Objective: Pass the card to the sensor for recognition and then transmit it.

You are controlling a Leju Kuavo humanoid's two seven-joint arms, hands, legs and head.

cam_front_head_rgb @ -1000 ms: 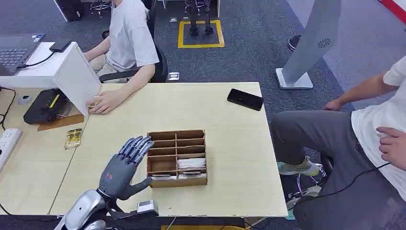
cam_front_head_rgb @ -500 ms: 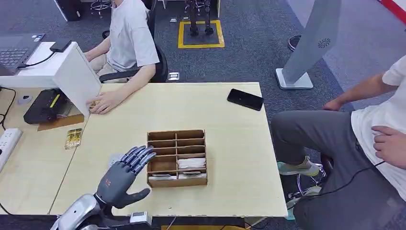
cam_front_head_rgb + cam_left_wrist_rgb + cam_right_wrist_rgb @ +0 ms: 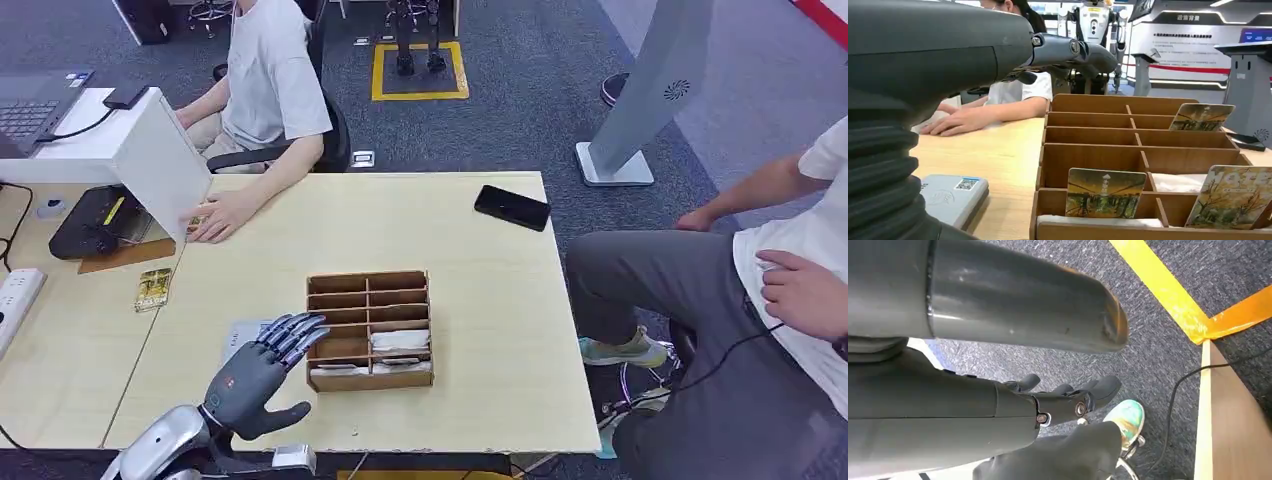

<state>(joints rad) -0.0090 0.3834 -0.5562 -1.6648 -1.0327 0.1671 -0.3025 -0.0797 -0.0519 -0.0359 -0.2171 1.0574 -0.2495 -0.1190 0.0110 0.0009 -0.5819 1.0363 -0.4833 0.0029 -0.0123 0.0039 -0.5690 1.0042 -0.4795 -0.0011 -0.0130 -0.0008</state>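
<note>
Left hand over left edge of wooden organizer — fingers spread, empty; grey sensor uncovered beside it.

- Light wood table sits in the middle of the room, on dark grey-blue carpet.
- Yellow square outline is taped on the carpet just beyond the table's far edge.
- Tall grey slanted kiosk stands on the carpet off the table's far right corner.
- Second light desk butts against the table's left side.
</note>
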